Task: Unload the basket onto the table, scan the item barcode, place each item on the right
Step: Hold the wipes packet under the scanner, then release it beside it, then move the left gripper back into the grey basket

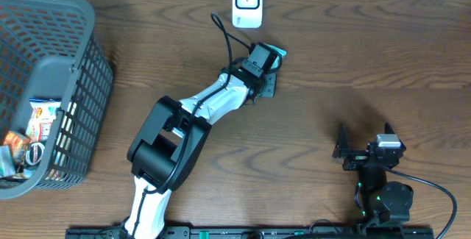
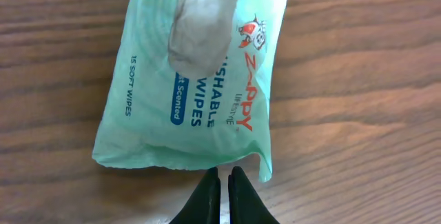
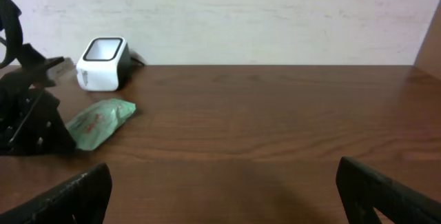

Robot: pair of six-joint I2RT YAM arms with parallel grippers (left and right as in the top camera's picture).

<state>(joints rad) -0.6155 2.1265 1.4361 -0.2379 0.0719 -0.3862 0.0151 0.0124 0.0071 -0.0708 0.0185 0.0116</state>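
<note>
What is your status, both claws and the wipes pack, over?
Left claw shut at wipes pack edge, grip unclear. Right claw open, empty. Pack near scanner, nothing between.

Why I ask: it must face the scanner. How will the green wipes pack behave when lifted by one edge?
Probably floppy: the wipes pack is a soft film pouch with a wavy seam, so it may sag. Likely light: it is labelled 15 soft wipes. Its flat shape suggests no rolling.
</note>
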